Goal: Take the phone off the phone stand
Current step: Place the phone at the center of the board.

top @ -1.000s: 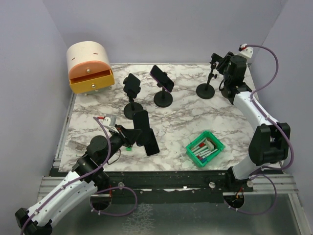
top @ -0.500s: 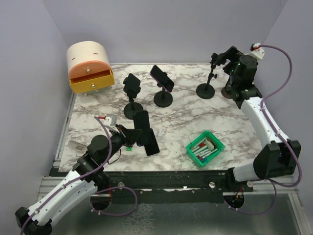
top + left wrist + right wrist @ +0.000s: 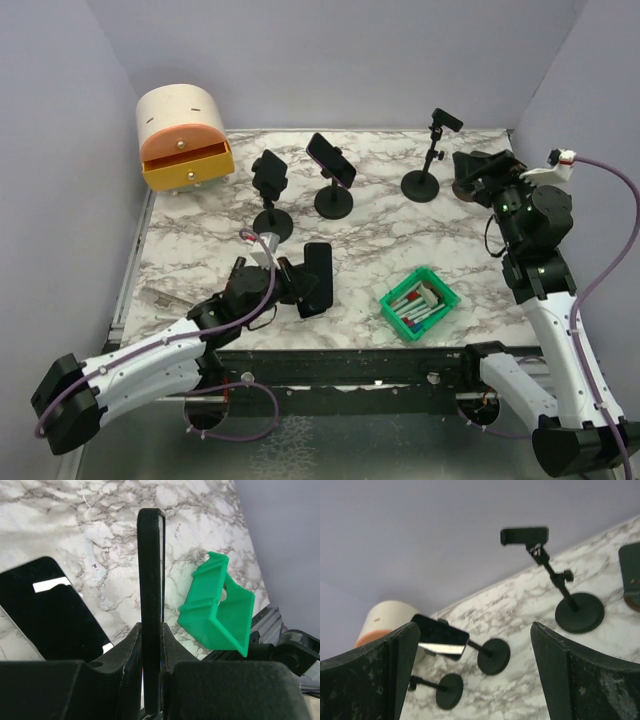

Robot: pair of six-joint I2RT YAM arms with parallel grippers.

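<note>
My left gripper (image 3: 292, 281) (image 3: 151, 645) is shut on a black phone (image 3: 318, 272) (image 3: 151, 565), held edge-up just above the marble table near its front edge. A second phone (image 3: 50, 615) lies flat on the table beside it. Another phone (image 3: 331, 158) (image 3: 440, 636) sits clamped on the middle phone stand (image 3: 333, 201) (image 3: 494, 656). The left stand (image 3: 272, 222) also carries a dark phone (image 3: 270, 172). The right stand (image 3: 421, 184) (image 3: 579, 612) has an empty clamp (image 3: 446, 120). My right gripper (image 3: 478, 170) (image 3: 475, 675) is open with nothing in it, near that stand.
A green bin (image 3: 420, 304) (image 3: 217, 605) of markers sits at the front right. A cream and orange drawer box (image 3: 183, 135) (image 3: 382, 622) stands at the back left. A further dark stand base (image 3: 631, 575) lies by my right gripper. Purple walls close in the table.
My right gripper has opened and drawn back from the right stand toward the near right. My left arm has swung right with the phone and turned it more upright.
</note>
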